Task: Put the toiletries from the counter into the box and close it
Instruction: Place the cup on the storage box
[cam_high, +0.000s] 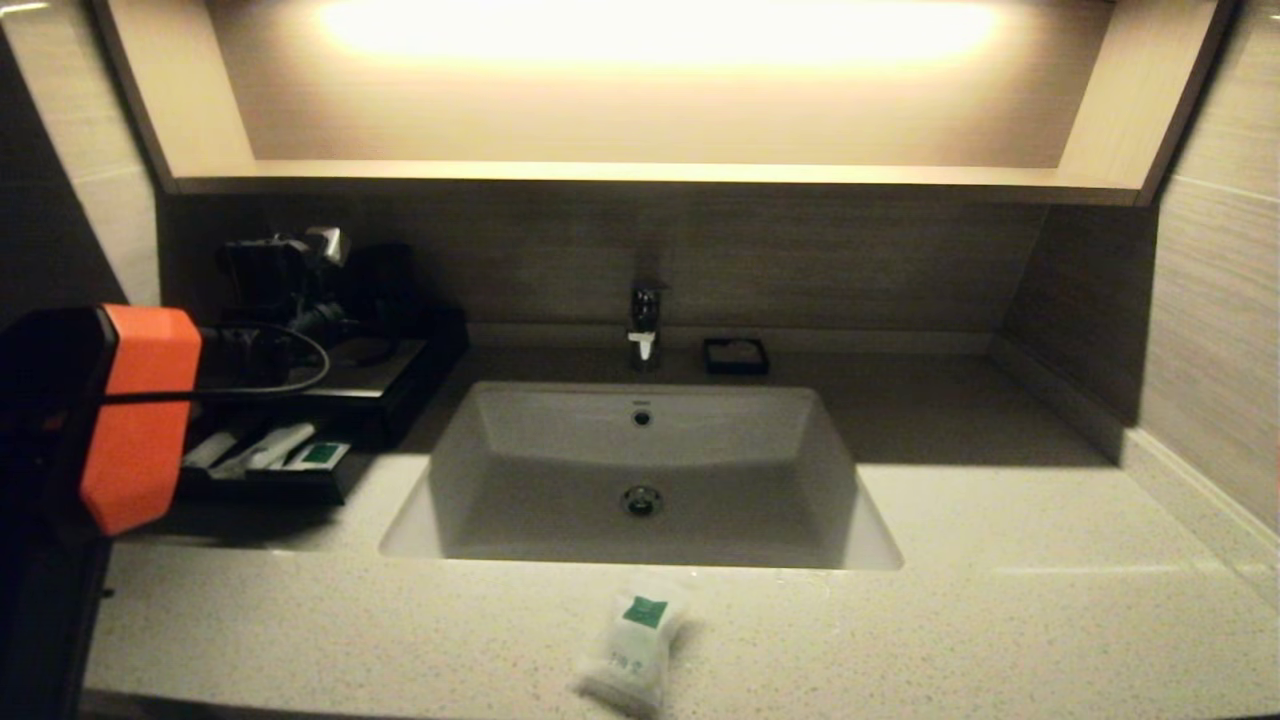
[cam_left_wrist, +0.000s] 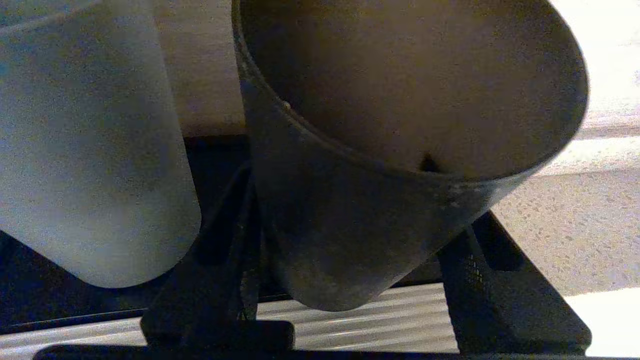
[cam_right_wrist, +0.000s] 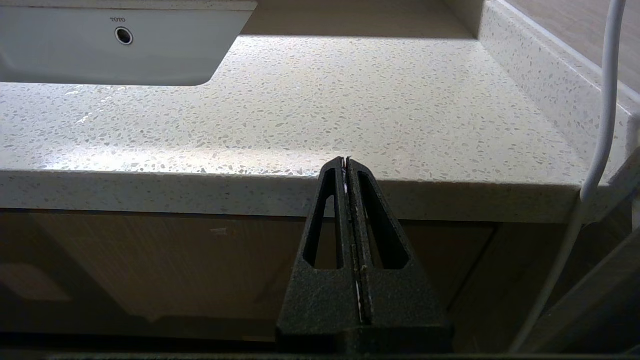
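Pale speckled stone tabletop (cam_high: 1000, 600), lit along its near edge and shadowed toward the far edge. Sunken white rectangular basin (cam_high: 640, 470) at the middle, with a chrome tap (cam_high: 645, 325) behind it and a tiny black square dish (cam_high: 736, 356) just beside the tap. Dark wood-grain wall panelling behind, with a glowing recessed shelf above.

Low black box (cam_high: 330, 400) near the far left corner, drawer pulled out toward the near edge, holding a long thin packet (cam_high: 265, 447) and a green-labelled packet (cam_high: 322, 455). Small white pouch (cam_high: 632, 650) lying alone at the near edge, in front of the basin.

Left gripper (cam_left_wrist: 350, 270) reaching over the box top, spread wide around a dark tumbler (cam_left_wrist: 390, 150), a frosted cup (cam_left_wrist: 95, 150) standing just beside. Right gripper (cam_right_wrist: 348, 165) parked in front of the near edge toward the right corner, pressed fully together, holding nothing.
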